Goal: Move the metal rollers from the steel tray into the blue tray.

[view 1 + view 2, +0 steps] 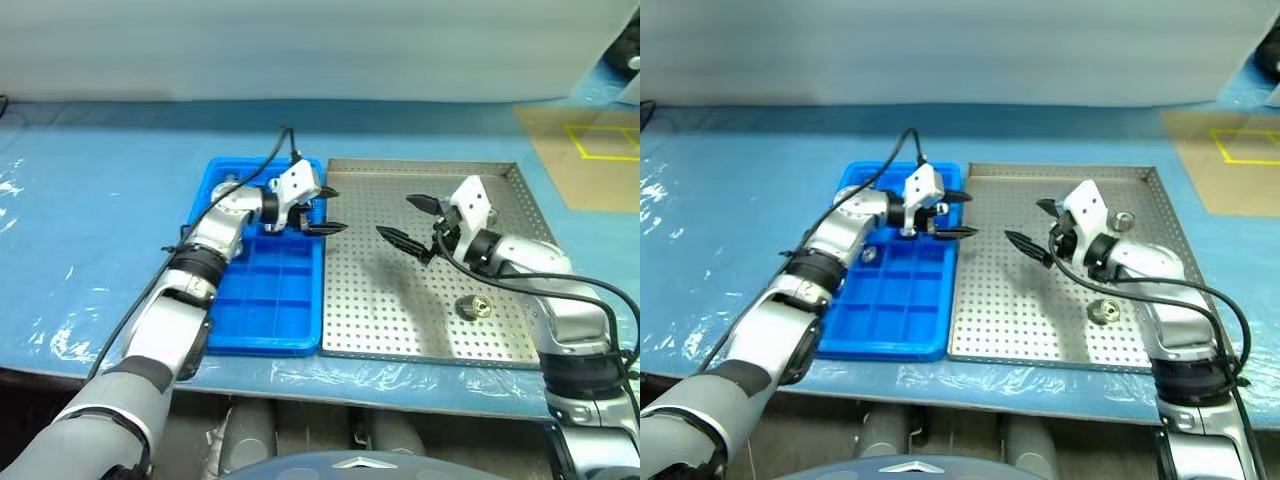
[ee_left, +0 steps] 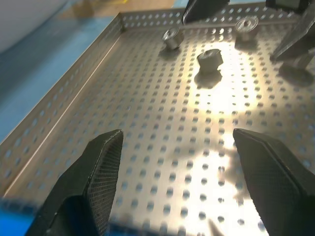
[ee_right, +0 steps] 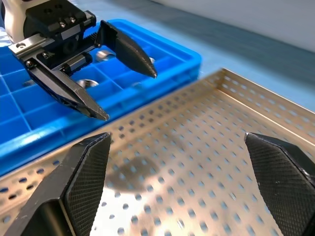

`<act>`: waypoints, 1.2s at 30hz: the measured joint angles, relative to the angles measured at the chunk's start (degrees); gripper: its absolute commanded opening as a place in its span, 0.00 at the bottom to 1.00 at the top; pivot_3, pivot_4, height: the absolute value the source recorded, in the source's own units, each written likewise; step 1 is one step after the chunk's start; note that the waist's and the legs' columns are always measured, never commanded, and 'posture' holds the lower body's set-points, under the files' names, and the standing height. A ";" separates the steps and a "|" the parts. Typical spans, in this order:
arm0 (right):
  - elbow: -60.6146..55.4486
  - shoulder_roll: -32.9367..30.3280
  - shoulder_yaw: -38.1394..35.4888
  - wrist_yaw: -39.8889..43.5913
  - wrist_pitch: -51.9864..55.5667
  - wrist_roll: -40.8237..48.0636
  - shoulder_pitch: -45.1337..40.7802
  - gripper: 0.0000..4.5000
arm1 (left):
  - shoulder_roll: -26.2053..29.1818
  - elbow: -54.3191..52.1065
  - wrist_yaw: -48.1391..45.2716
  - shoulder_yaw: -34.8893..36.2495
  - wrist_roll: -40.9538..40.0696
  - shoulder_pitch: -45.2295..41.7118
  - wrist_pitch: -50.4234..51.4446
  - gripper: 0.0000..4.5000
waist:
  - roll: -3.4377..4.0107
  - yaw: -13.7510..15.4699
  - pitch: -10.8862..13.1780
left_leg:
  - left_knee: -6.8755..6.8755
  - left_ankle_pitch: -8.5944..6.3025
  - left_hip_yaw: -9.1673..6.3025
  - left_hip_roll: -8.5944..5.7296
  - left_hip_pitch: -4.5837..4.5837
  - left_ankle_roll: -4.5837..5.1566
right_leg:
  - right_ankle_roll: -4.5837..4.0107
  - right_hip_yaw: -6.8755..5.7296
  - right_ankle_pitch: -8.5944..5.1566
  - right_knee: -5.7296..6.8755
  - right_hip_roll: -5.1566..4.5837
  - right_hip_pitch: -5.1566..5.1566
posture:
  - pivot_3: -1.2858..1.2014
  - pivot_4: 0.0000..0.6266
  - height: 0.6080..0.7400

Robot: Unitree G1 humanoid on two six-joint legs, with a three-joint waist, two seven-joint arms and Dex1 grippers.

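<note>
Your biggest piece here is the steel tray (image 1: 400, 320), lying on the light blue table covering (image 1: 90, 200) under your right gripper (image 1: 412, 224) and reaching just past the fingertips of your left gripper (image 1: 330, 209). Pressed against its edge on the left-arm side sits the blue tray (image 1: 265, 310), directly beneath your left wrist and forearm.

Your left gripper hovers over the seam where the two trays meet, pointing across at the right gripper. Its fingers stand apart with nothing between them. Your right gripper hangs above the middle of the steel tray, aimed back toward the left one, jaws spread wide and empty. The two sets of fingertips face each other, near but apart.

Now the metal rollers. One roller (image 1: 474, 306) lies on the perforated floor just below your right wrist, nearer you than the fingers. In the left wrist view you see four rollers (image 2: 210, 58) on the steel floor beyond your left fingers, close by the right gripper's fingers. In the right wrist view, at least two rollers (image 3: 86, 83) sit in compartments of the blue tray, right under the left gripper.
</note>
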 measured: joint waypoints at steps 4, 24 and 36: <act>-9.18 0.01 -5.56 -4.77 4.01 1.49 9.01 1.00 | -6.16 6.95 -1.40 -0.27 1.42 -3.63 -4.61 0.83 | 0.00 -2.20 0.00 | 0.04 -0.06 0.03 -0.14 0.04 0.11 | 0.02 0.02 0.00 -0.18 0.00 0.10 | 0.25 0.24 1.00; -32.05 3.85 -23.59 -17.29 14.03 9.26 30.87 1.00 | -19.16 21.87 5.00 -4.60 13.30 -5.64 -13.71 0.83 | 0.11 -15.40 -0.06 | 0.56 -0.68 -0.12 -0.72 -0.27 1.07 | 0.62 -0.10 0.01 -1.00 -0.46 0.56 | 0.17 0.24 1.00; -32.05 3.64 -24.19 -18.58 13.96 9.47 32.06 1.00 | -19.48 23.80 13.52 -5.16 16.38 -5.32 -11.83 0.83 | 0.10 -20.44 -0.06 | 0.88 -1.17 -0.27 -1.39 -0.31 1.62 | 1.60 -0.27 -0.37 -1.25 -1.35 1.05 | 0.17 0.24 1.00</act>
